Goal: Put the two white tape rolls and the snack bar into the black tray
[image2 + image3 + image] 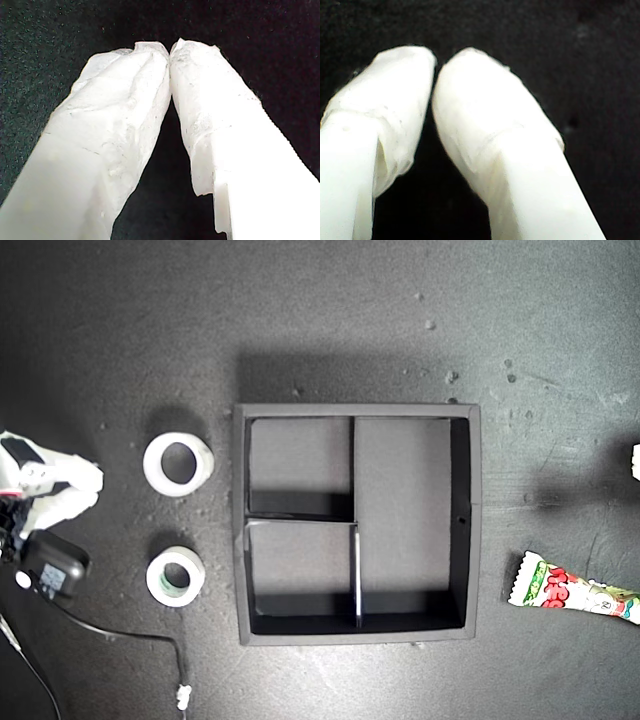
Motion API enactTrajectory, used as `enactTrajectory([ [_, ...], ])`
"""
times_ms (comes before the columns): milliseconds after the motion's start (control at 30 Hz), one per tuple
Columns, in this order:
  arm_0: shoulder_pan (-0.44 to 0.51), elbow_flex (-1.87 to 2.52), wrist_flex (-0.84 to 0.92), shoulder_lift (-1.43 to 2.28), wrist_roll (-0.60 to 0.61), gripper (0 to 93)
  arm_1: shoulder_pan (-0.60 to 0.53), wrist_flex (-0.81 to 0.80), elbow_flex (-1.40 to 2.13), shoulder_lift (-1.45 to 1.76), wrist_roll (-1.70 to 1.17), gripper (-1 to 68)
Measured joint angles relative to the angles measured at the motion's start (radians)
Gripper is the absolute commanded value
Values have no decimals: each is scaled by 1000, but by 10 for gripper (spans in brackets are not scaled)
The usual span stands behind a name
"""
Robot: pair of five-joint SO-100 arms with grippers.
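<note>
The black tray (358, 524) sits at the middle of the exterior view, its three compartments, two small and one long, all holding nothing. Two white tape rolls lie flat off its side toward the exterior view's left, apart from it and from each other: the wider all-white roll (178, 463) farther up, the smaller green-rimmed roll (175, 577) below. One snack bar (575, 593) lies at the exterior view's right edge, partly cut off, well apart from the tray.

My first gripper (170, 49) has its white-wrapped fingertips meeting at the tips with nothing between them, over bare dark surface. My second gripper (434, 70) is likewise closed down to a thin slit and holds nothing.

An arm (45, 485) enters at the exterior view's left edge, near the rolls, touching neither; which arm it is I cannot tell. The surface (330, 320) is a dark, speckled mat, with one black cable (130, 635) trailing across it.
</note>
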Motion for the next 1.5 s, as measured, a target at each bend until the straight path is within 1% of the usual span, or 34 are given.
enactTrajectory([
  [67,0,0,0,0,-15,3,51,0,0,0,0,-1],
  [167,-25,0,0,0,-103,3,135,0,0,0,0,-1],
  [200,-28,0,0,0,-127,3,138,-8,0,0,0,-1],
  [300,-34,0,0,0,-173,2,137,-101,0,-6,0,-1],
  [400,-35,0,-2,0,-204,2,98,-265,0,-8,0,0],
  [433,-32,0,-5,0,-233,19,75,-316,0,-8,0,0],
  [467,-21,0,-9,0,-268,5,55,-362,0,-8,0,0],
  [500,-15,0,-23,0,-290,2,35,-394,0,-8,0,-2],
  [533,-8,0,-71,0,-282,2,28,-423,0,-8,0,-2],
  [567,6,0,-120,0,-245,1,21,-459,0,-8,0,-2],
  [600,23,0,-173,0,-183,1,17,-494,0,-8,0,-2],
  [700,80,0,-348,0,67,1,-37,-621,0,-8,0,-2],
  [767,97,-14,-442,0,210,6,-71,-693,0,-8,0,-3],
  [833,97,-44,-508,0,311,83,-71,-719,0,-8,0,-3],
  [933,72,-126,-577,0,402,154,-25,-718,0,-8,0,-4],
  [1000,49,-178,-580,-2,440,177,17,-675,0,-8,46,-4],
  [1100,11,-328,-526,-104,466,200,29,-624,0,-8,253,-5],
  [1233,-5,-627,-410,-482,479,185,66,-557,0,-8,442,-5],
  [1333,-21,-850,-267,-801,423,184,80,-508,0,-8,551,-5],
  [1400,-34,-896,-236,-963,390,184,114,-531,0,-8,526,-5],
  [1433,-48,-897,-233,-1014,377,184,138,-571,0,-9,463,-5],
  [1500,-51,-897,-233,-1075,359,181,147,-686,0,-9,267,-4],
])
